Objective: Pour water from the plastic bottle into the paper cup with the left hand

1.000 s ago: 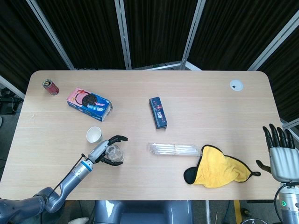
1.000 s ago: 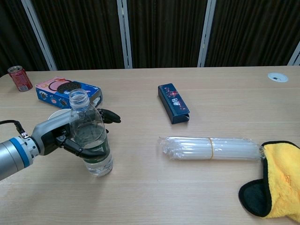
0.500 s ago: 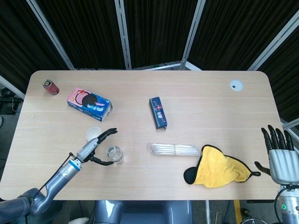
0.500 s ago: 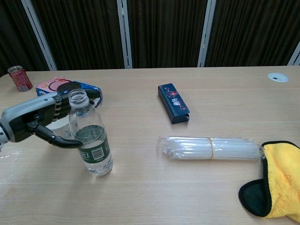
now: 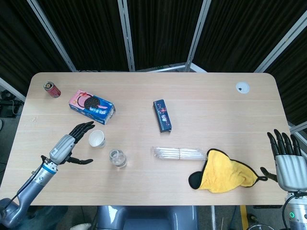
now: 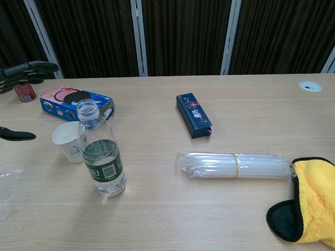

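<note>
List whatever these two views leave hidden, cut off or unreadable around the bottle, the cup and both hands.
- Left hand: chest view's left edge cuts it off; only its fingers show.
- Right hand: outside the chest view; its wrist runs off the head view's bottom edge.
- Paper cup: the plastic bottle covers its right side in the chest view; water inside cannot be judged from either view.
- Bottle label: print too small to read.

Lighting: bright, even, from overhead; pale wooden bench (image 5: 201,103) evenly lit in both views. Shadows: soft and short, a faint one beneath the clear plastic bottle with green label (image 6: 101,152). Glare: mild sheen on the clear plastic-wrapped bundle of white sticks (image 6: 235,165). Background: dark curtain panels, little detail. Focus: sharp in both views. Distortion: slight bowing of the bench edges in the head view.
</note>
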You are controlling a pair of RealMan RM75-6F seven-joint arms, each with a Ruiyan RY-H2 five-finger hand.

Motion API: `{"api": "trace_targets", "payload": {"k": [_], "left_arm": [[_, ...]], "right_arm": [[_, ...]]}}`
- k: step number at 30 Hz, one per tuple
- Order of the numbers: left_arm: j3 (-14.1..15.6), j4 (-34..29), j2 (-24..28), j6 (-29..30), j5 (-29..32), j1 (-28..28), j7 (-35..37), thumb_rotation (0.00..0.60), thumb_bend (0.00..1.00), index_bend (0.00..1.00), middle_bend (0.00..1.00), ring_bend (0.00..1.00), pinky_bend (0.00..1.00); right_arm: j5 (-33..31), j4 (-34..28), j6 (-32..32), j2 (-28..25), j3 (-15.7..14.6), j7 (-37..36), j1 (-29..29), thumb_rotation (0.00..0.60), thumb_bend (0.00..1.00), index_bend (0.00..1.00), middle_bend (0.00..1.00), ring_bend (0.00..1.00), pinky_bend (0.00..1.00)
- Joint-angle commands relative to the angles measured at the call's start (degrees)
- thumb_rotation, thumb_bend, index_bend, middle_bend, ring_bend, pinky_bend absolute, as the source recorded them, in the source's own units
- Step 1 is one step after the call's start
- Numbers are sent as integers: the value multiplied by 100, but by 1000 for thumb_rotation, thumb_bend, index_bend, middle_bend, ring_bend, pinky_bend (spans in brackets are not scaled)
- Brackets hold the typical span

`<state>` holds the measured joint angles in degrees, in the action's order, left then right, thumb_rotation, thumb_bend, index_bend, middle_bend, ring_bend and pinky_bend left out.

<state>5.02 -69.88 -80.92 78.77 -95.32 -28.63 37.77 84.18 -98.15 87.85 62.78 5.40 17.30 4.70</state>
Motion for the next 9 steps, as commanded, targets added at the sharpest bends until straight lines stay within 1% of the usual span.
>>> {"api": "trace_targets", "payload": {"k": [1,5,9], "left_arm": [[-228,-573,560,553,437,564,-2044,600,146,0,0,0,0],[-292,-1316,838,1021,761,1051,-3476,600,147,0,0,0,0],[-229,-1907,1007,1280,1008,1452,-4255,600,145,0,0,0,0]], "right_arm": [[57,-47,9,-37,-9,-53,3,600,0,0,0,0,0],[146,-107,-16,-86,-30,-125,20,600,0,0,0,0,0],[222,-115,-19,-124,-51,-180,24,600,0,0,0,0,0]]}}
